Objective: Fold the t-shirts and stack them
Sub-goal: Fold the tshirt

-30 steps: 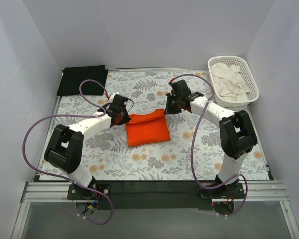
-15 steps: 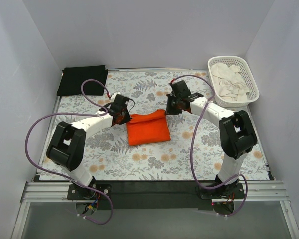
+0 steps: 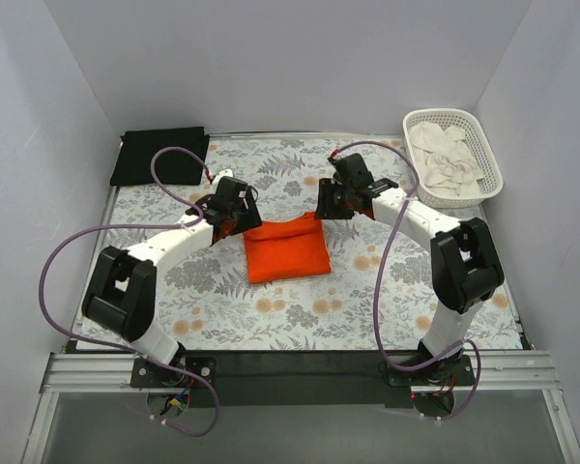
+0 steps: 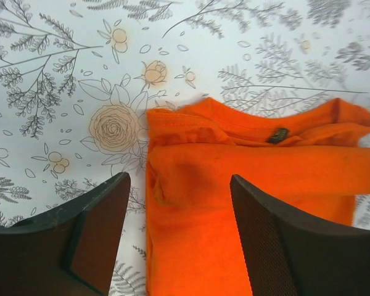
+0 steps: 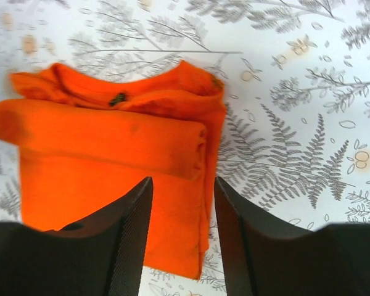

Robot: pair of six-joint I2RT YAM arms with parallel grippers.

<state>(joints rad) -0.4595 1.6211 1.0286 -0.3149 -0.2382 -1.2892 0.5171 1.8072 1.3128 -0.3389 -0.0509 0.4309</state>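
Left jaws and right jaws hang open and empty over the far corners of the folded orange t-shirt [image 3: 286,251], centred on the surface [image 3: 387,302]; the black t-shirt [image 3: 160,157] lies at the far-left corner (each pinch should catch every layer).

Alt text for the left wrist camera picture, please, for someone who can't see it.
A folded orange shirt lies on a floral tablecloth, with its collar and a small dark label at the top. Below, the left gripper has its jaws open astride the shirt's left edge.
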